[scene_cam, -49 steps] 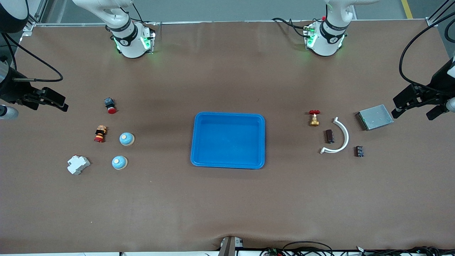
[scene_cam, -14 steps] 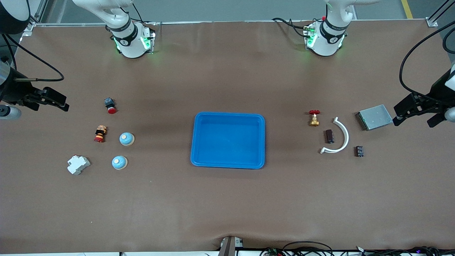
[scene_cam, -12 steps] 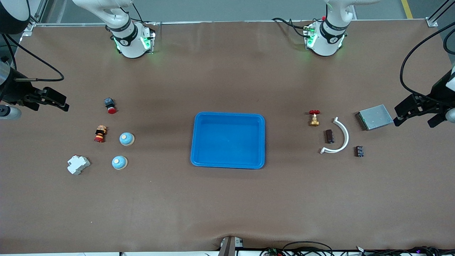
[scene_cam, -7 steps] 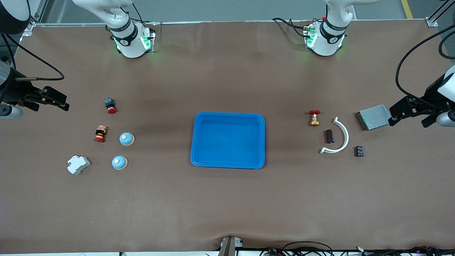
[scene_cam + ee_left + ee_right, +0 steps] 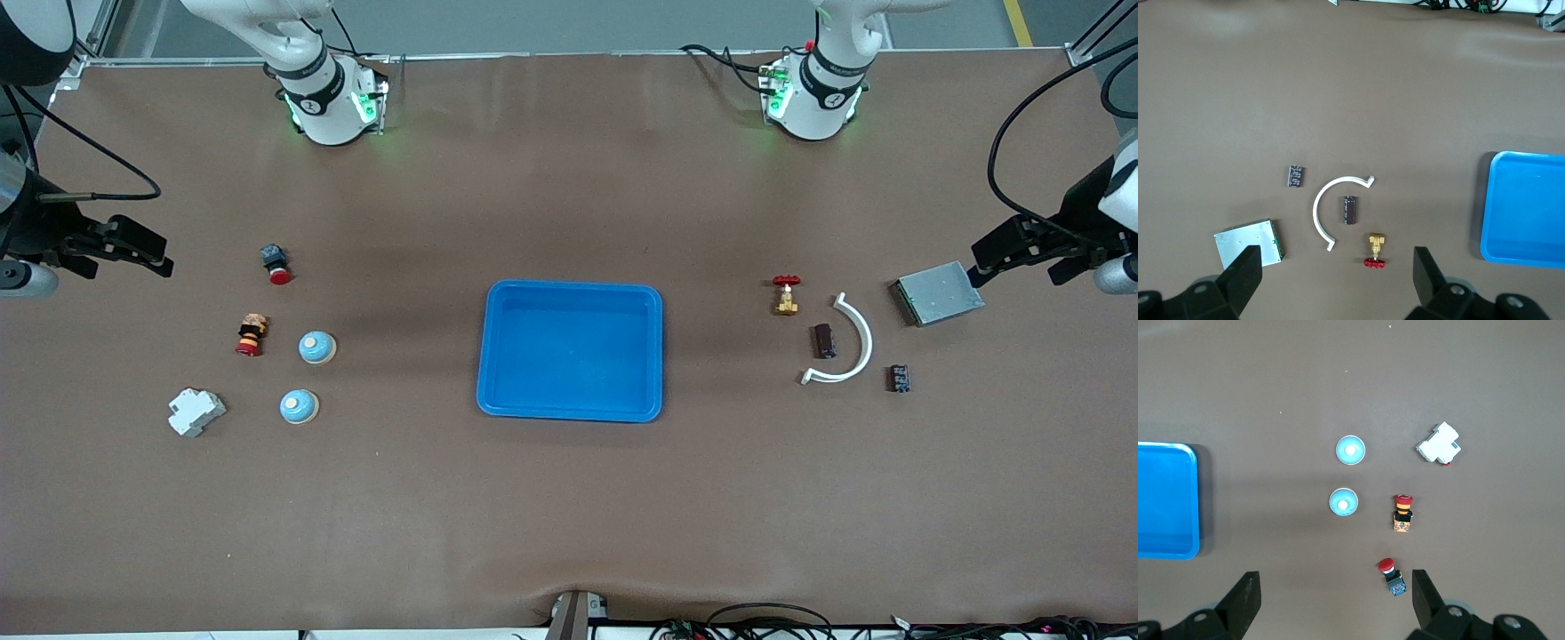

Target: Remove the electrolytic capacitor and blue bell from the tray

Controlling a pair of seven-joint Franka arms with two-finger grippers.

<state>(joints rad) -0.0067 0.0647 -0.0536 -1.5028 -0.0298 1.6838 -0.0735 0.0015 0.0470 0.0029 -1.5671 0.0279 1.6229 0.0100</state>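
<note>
I see two bells [image 5: 317,347] toward the right arm's end from the blue tray [image 5: 571,294], one capacitor inside the white arc [image 5: 852,342]. Left gripper [image 5: 1021,252] and right gripper [image 5: 116,247] hang spread wide, empty.

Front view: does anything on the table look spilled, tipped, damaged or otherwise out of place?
Nothing stands out. The blue tray sits empty mid-table. Two bells rest dome-up toward the right arm's end; the capacitor lies inside the white curved piece toward the left arm's end. Nothing appears spilled or broken.
</note>
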